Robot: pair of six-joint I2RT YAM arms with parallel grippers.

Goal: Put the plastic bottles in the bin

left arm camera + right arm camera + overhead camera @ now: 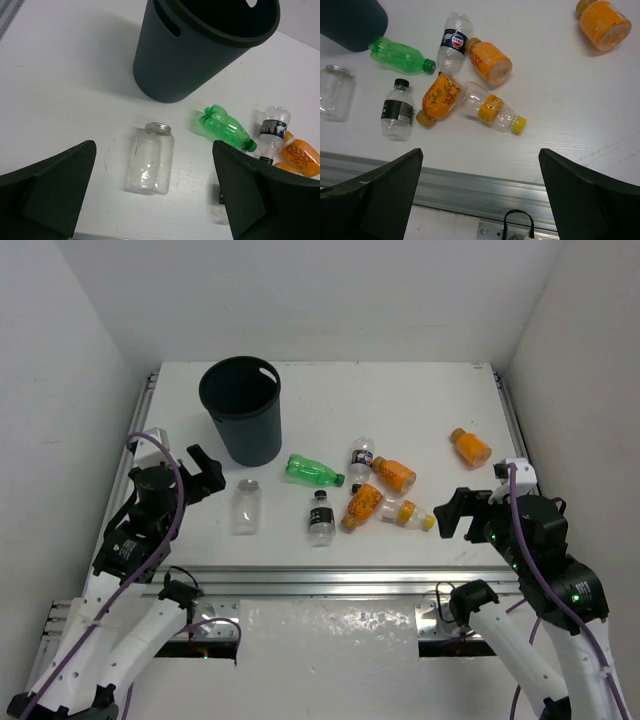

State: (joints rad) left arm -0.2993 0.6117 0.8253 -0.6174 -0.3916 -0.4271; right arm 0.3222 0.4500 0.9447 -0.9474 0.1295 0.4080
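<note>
The dark bin (241,410) stands upright at the back left. A plain clear bottle (245,507) lies in front of it, below my open left gripper (205,472); in the left wrist view this bottle (150,159) lies between the spread fingers, untouched, under the gripper (153,144). A green bottle (312,472), a black-labelled clear bottle (320,517), a blue-labelled clear bottle (361,460), two orange bottles (394,474) (362,506) and a yellow-capped bottle (408,513) lie clustered mid-table. Another orange bottle (470,447) lies alone at the right. My right gripper (455,512) (480,150) hangs open near the front edge, holding nothing.
A metal rail (470,187) runs along the table's near edge under the right gripper. White walls close in the table on the left, back and right. The bin's wall (200,60) rises just beyond the plain clear bottle.
</note>
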